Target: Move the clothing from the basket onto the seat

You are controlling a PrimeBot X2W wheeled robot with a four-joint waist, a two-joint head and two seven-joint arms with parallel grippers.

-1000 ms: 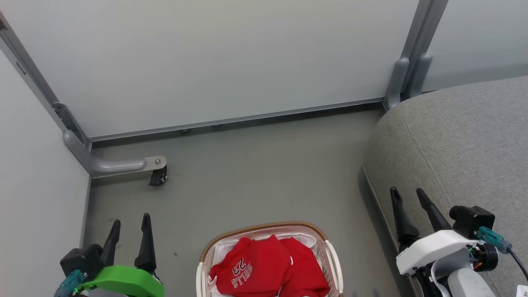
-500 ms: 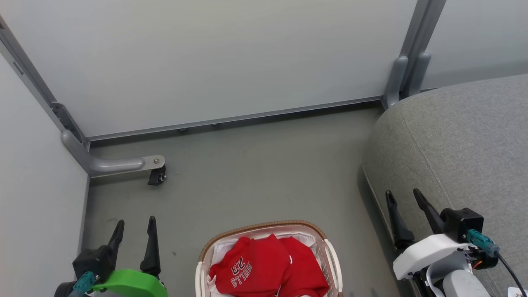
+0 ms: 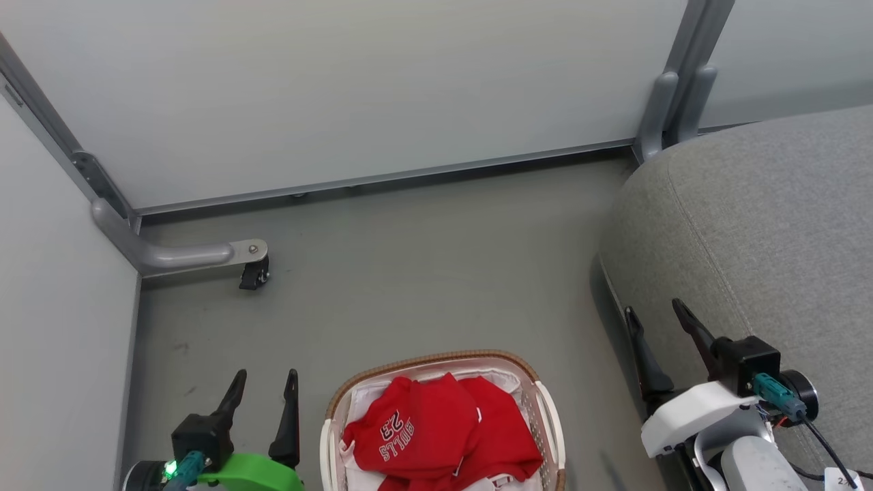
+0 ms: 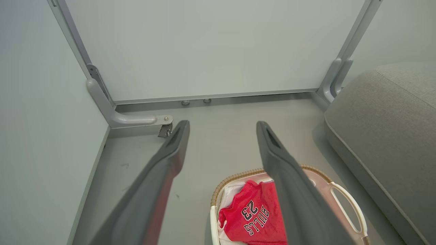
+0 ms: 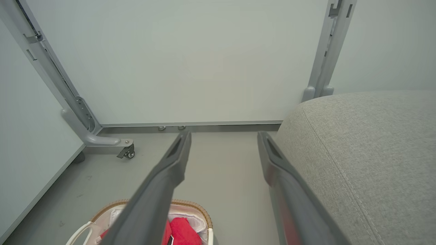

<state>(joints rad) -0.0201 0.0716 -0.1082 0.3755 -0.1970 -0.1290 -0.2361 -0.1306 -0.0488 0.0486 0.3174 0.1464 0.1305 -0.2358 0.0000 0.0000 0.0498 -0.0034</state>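
Head view puts the two soft red basketball garments (image 3: 436, 436) heaped in the white slatted plastic basket (image 3: 423, 360) at six o'clock, the grey fabric seat (image 3: 764, 225) at three. Left tool (image 3: 267, 375) and right tool (image 3: 653, 308) stand spread, empty. Cloth looks light and limp: best pinch a raised fold, clear of the white liner (image 3: 360, 409).

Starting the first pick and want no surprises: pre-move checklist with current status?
1. left gripper open and empty: ok.
2. right gripper open and empty: ok.
3. clothing in the basket, top uncovered: ok.
4. seat in view on the robot's right, visible part bare fabric: ok.
5. A gripper above the clothing: not ok, both sit off to the basket's sides.
6. Garments free of each other and the liner: cannot tell.
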